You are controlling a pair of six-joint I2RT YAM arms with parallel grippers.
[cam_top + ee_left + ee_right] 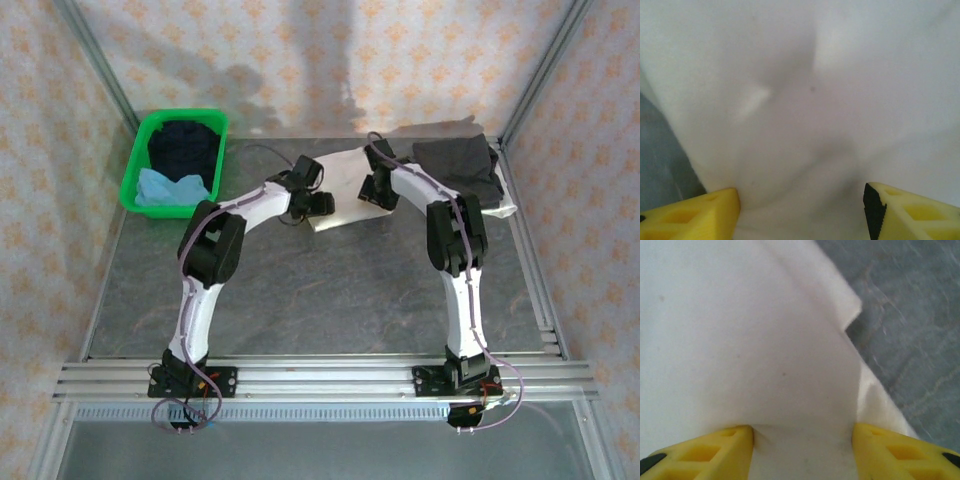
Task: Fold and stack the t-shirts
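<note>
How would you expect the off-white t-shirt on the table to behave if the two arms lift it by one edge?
The off-white t-shirt would probably droop and lose its fold, since it already creases and bunches between the yellow fingers. It looks thin, so likely light. Pushed, it would probably wrinkle rather than slide across the table.

Off-white shirt [740,350] covers the left and centre of the frame; yellow fingers [705,452] straddle its fold; grey table [910,315] at right.

Overhead rear view; wrist cameras seemingly against off-white shirt [805,100].
</note>
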